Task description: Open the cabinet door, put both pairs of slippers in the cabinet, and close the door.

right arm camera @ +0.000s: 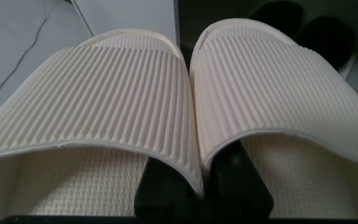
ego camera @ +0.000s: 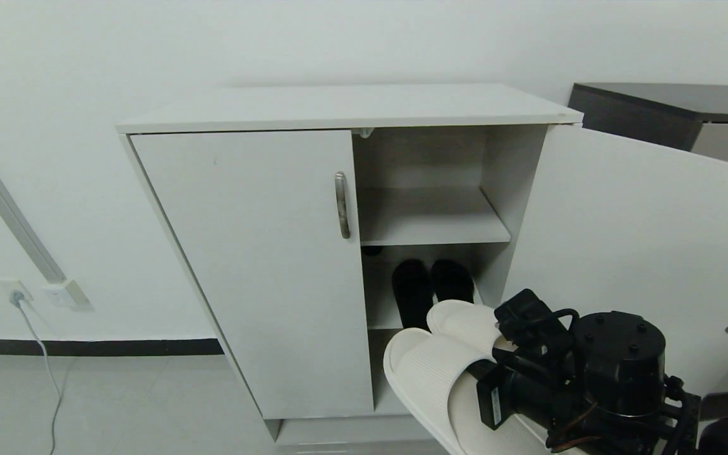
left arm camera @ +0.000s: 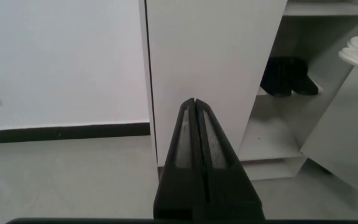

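While my right gripper (ego camera: 497, 363) pinches the white slippers (ego camera: 440, 373) together by their inner edges, just in front of the cabinet (ego camera: 345, 107) opening, my left gripper (left arm camera: 194, 104) is fully closed, empty. Right door (ego camera: 629, 234) open, left door (ego camera: 256, 265) closed. Black slippers (ego camera: 432, 287) sit on the middle shelf (ego camera: 380, 303).

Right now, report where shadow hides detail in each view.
Head view: the cabinet interior is shadowed, black slippers nearly featureless. Left wrist view: even light, shut left claw dark. Right wrist view: white slippers evenly lit, dark gap between them.
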